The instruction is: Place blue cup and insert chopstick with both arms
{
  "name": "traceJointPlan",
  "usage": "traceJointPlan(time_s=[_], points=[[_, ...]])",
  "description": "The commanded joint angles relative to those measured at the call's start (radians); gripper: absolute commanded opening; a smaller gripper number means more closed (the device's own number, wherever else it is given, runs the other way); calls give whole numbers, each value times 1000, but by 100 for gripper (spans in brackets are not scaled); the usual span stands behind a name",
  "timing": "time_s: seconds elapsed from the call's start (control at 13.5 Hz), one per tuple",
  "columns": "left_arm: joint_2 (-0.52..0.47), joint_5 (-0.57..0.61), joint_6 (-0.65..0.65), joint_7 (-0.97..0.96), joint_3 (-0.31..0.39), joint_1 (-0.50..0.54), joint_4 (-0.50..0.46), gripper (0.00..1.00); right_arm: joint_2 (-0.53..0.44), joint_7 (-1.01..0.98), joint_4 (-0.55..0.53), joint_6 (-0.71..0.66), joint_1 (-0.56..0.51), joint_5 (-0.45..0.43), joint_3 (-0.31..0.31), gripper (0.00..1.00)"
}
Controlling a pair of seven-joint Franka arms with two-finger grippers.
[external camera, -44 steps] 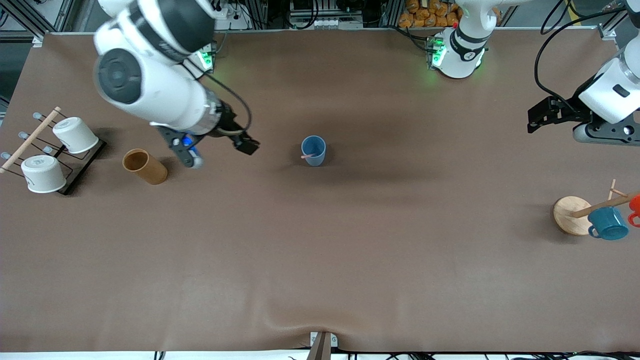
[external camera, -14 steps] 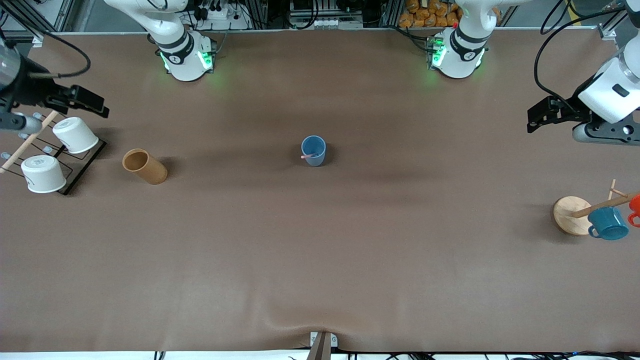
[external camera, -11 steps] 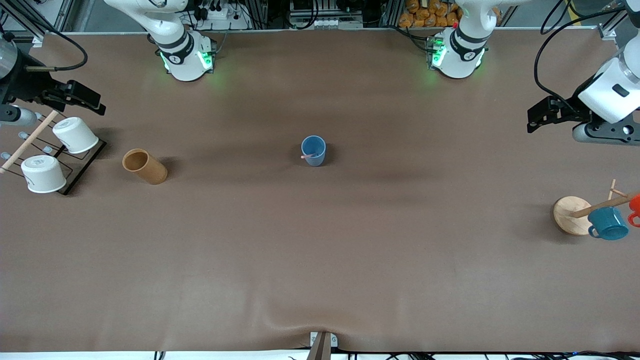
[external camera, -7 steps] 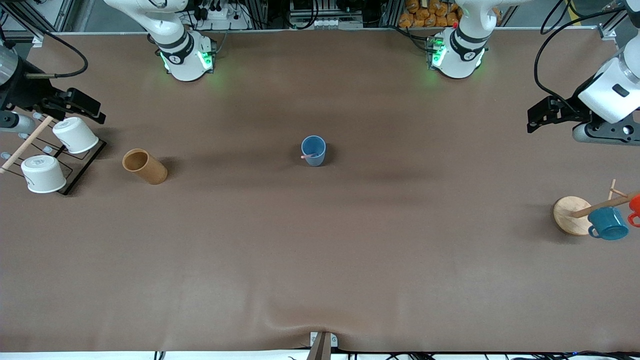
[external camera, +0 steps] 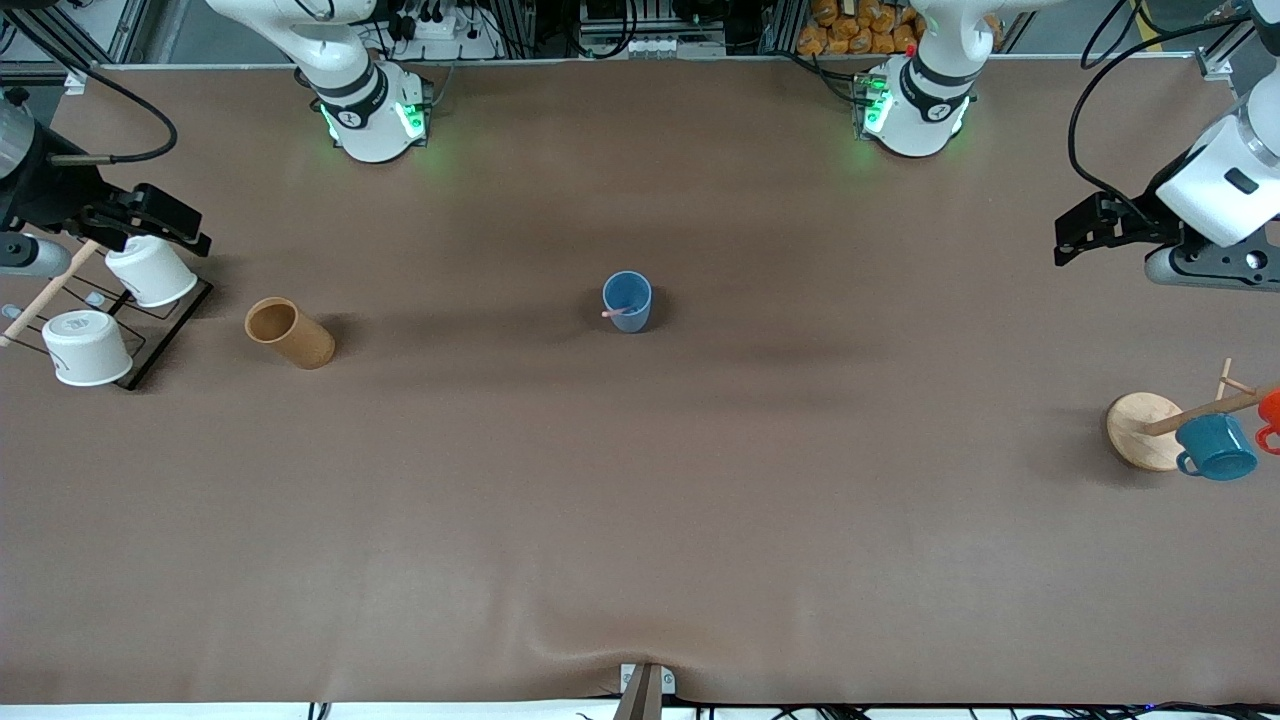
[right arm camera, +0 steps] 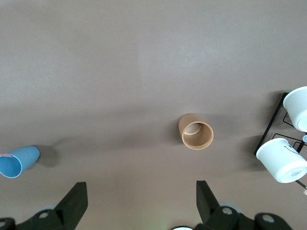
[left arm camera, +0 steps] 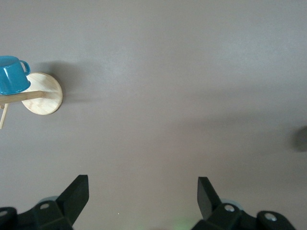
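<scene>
**A:** Nearest the camera, what's there?

**B:** A teal mug [external camera: 1215, 447] hanging on a wooden stand [external camera: 1140, 430] at the left arm's end. Farther back, mid-table, the blue cup [external camera: 627, 301] stands upright with the chopstick [external camera: 612, 313] in it, leaning on the rim.

**A:** And toward the right arm's end?

**B:** A brown cup [external camera: 289, 333], then white cups [external camera: 150, 270] on a rack [external camera: 150, 335].

**A:** Grippers?

**B:** Right gripper [external camera: 150, 215] over that rack, fingers spread wide, holding nothing. Left gripper [external camera: 1085, 230] waits above its end of the table, likewise spread and empty.

blue cup [external camera: 627, 300]: matt plastic | table [external camera: 640, 520]: matt brown cloth | stand [external camera: 1140, 430]: pale wood
</scene>
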Motion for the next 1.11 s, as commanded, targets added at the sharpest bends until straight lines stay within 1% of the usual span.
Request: traceJointPlan(time_s=[0.0, 1.04], points=[[-18, 18, 8, -9, -5, 2, -9, 100, 11, 0, 29, -22, 24, -24, -14, 100], [-23, 18, 2, -9, -5, 2, -1, 100, 10, -7, 25, -14, 14, -24, -14, 100]])
